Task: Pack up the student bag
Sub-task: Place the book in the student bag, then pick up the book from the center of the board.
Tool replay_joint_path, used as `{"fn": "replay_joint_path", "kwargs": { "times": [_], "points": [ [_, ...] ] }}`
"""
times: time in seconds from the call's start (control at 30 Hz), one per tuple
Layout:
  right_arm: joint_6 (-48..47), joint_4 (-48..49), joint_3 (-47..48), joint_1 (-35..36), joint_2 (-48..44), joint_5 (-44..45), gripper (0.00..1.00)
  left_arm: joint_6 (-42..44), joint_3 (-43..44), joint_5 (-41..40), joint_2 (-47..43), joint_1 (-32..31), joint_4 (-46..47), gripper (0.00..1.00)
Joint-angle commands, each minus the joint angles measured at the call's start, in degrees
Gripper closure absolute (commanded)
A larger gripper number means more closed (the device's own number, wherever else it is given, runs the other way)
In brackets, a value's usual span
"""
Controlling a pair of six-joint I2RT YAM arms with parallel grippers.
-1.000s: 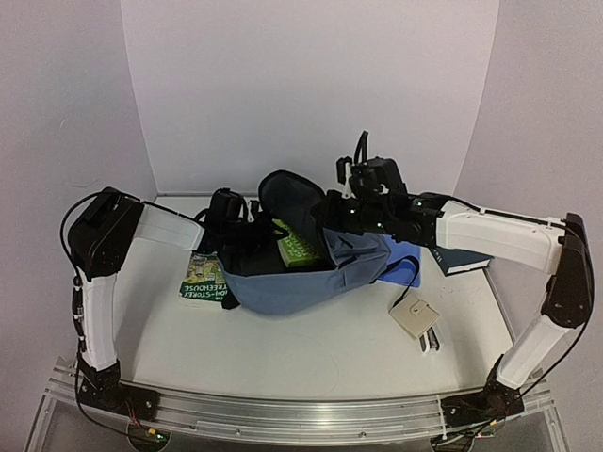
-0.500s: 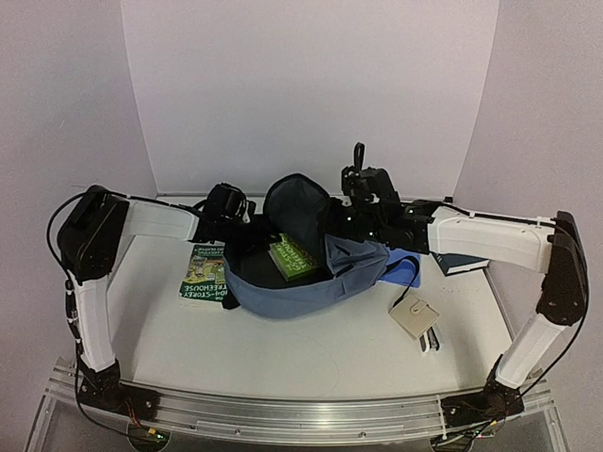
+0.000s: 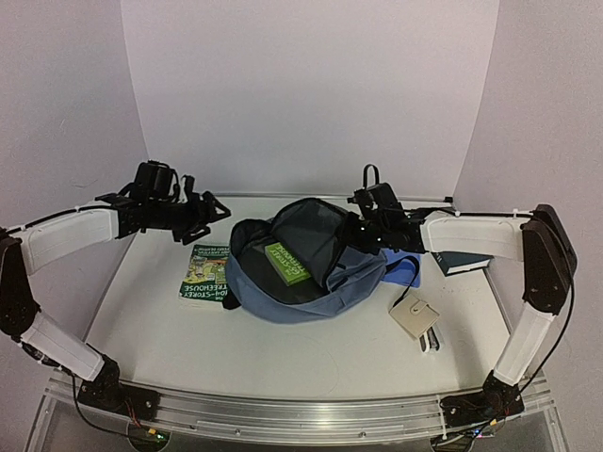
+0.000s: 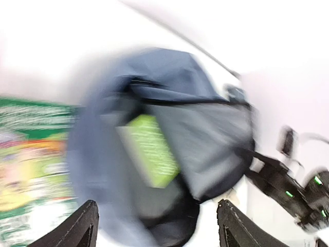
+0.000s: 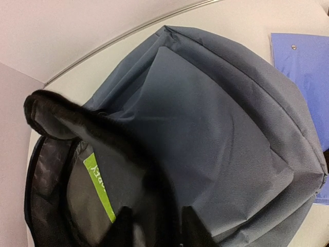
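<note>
The student bag [image 3: 283, 294], slate-blue, lies on the table's middle with its main mouth gaping. A lime-green book [image 3: 287, 262] lies inside it. My left gripper [image 3: 203, 215] hangs open to the left of the bag, touching nothing; its blurred wrist view looks across the bag [image 4: 169, 77] and the green book [image 4: 151, 149] between wide fingertips [image 4: 87, 224]. My right gripper [image 3: 363, 226] is at the bag's right rim. In its wrist view the fingers [image 5: 123, 229] stand a little apart, with the bag's [image 5: 221, 118] dark rim fold running down between them.
A green picture book [image 3: 202, 273] lies flat left of the bag, partly under it. A bright-blue notebook [image 3: 405, 266] and a dark book [image 3: 462, 262] lie to the right. A beige flat object [image 3: 415, 315] sits near the front right.
My left gripper let go of the bag's left rim, opened wide and swung away to the left. The bag sank onto the table. My right gripper's jaws have parted.
</note>
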Motion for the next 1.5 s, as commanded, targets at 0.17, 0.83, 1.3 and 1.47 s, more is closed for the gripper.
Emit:
{"fn": "replay_joint_path", "kwargs": {
  "times": [0.17, 0.83, 1.3, 1.47],
  "points": [
    [-1.21, 1.79, -1.20, -0.01, -3.85, -2.91, 0.18, 2.05, -12.79, -1.68, -4.45, 12.22, -6.17, 0.22],
    [-4.10, 1.85, -0.85, 0.05, -4.44, -7.80, 0.15, -0.82, -23.82, -0.91, 1.74, 12.57, -0.17, 0.32],
    [-4.07, 1.88, -1.46, 0.06, -5.17, -7.15, 0.21, -3.78, -24.49, 2.70, 5.01, 12.55, 5.59, 0.52],
    [-3.98, 1.87, -1.58, 0.03, -5.38, -7.07, 0.22, -4.61, -24.50, 1.53, 5.57, 12.60, 6.50, 0.71]
  ]
}}
